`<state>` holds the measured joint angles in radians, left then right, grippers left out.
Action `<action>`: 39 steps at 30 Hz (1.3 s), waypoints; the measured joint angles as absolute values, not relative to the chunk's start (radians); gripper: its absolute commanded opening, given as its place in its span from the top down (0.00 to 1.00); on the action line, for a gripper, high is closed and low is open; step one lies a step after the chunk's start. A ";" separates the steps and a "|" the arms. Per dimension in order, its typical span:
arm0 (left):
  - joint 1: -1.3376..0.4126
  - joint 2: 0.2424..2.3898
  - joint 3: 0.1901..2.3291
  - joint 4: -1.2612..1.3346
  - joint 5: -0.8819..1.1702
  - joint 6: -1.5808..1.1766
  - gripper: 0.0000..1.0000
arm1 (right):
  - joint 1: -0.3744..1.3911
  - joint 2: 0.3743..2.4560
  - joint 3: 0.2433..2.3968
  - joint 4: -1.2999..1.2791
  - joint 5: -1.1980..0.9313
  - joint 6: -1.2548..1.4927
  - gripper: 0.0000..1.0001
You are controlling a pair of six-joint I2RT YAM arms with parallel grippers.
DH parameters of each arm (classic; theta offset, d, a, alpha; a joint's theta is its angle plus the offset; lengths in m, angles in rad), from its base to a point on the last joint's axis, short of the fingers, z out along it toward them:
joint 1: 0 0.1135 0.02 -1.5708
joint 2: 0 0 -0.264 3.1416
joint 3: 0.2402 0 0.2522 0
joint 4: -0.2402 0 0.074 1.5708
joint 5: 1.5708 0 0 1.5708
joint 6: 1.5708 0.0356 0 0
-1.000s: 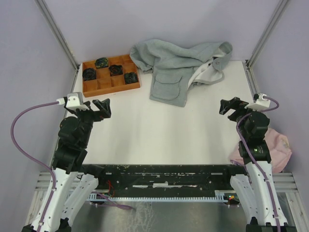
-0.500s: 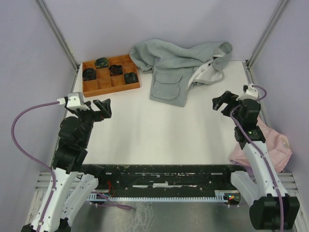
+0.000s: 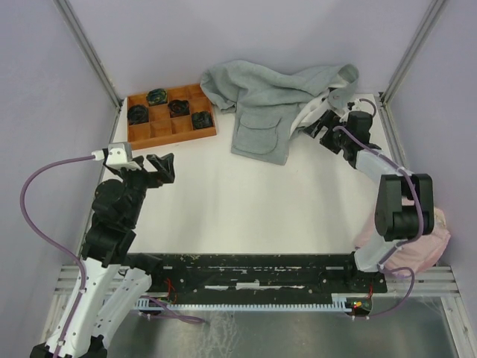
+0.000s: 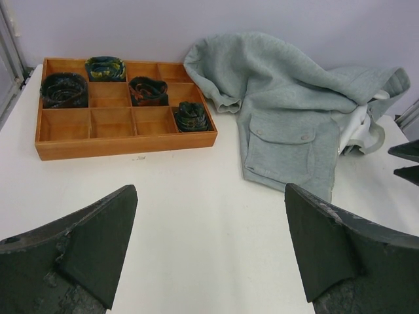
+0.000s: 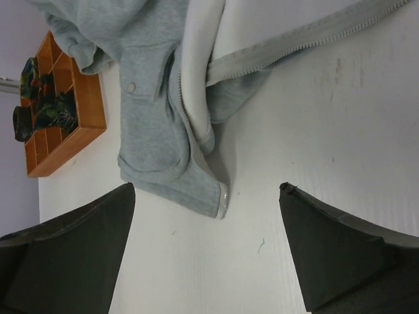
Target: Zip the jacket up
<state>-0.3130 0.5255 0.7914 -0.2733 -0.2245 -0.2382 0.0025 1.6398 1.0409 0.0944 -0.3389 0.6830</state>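
The left claw (image 3: 159, 167) is held wide open and empty over the near left of the table (image 3: 246, 209), unmoved in the last second, with the wooden tray (image 3: 173, 139) beyond it at the back left. The jacket (image 3: 261, 104) is lying crumpled and unzipped at the back of the table, its white lining shown along the open front edge. The right claw (image 3: 322, 128), also spread wide with nothing held, has been swung from the near right side to just beside that edge, so a grasp near the zipper (image 5: 294, 49) is judged to be next; no zipping is yet begun.
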 measured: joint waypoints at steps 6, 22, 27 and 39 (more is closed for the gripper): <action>-0.316 0.543 0.791 -0.273 -0.224 -0.238 0.01 | 0.006 1.884 1.172 0.169 -0.326 0.757 0.01; -0.321 0.581 0.784 -0.273 -0.200 -0.238 0.01 | 0.116 2.338 1.707 0.125 -0.136 0.828 0.49; -0.321 0.580 0.782 -0.273 -0.196 -0.238 0.01 | 0.118 2.346 1.771 -0.006 -0.133 0.772 0.97; -0.323 0.567 0.778 -0.256 -0.146 -0.241 0.01 | 0.136 2.035 1.605 -0.284 -0.112 0.645 1.00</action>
<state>-0.3229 0.5674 0.7784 -0.2558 -0.1463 -0.2409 0.1364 2.0354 1.6054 -0.2840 -0.1123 0.6453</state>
